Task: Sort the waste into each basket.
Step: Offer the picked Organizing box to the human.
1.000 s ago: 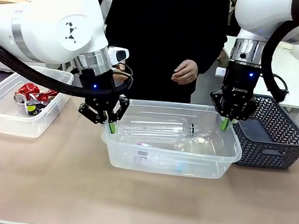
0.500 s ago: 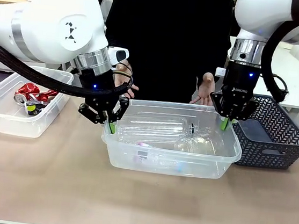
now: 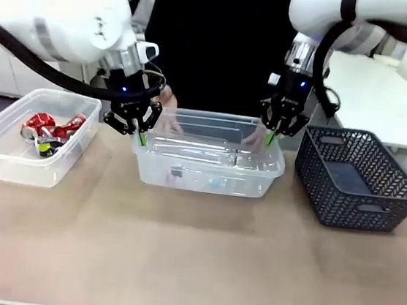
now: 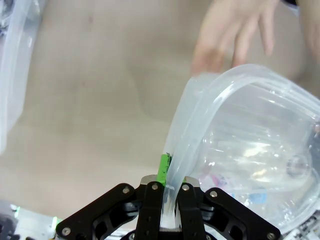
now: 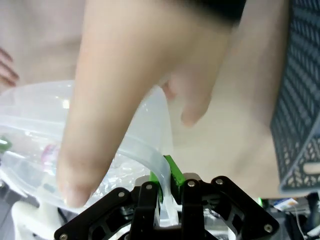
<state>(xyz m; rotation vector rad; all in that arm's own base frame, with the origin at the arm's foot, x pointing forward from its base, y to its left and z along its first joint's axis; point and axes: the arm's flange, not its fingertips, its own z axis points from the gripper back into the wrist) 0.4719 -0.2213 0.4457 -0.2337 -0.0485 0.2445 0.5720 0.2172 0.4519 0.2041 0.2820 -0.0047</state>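
Two hands clench opposite short ends of the clear rectangular plastic tub (image 3: 209,169) of clear plastic bottles (image 3: 211,153): left hand (image 3: 140,136), right hand (image 3: 271,137); it is at the table's back edge, long axis spanning between them.

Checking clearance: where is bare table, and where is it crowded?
Free: the table in front of the three containers. Crowded: the middle tub, with the left hand, right hand and the person's hands at its rim.
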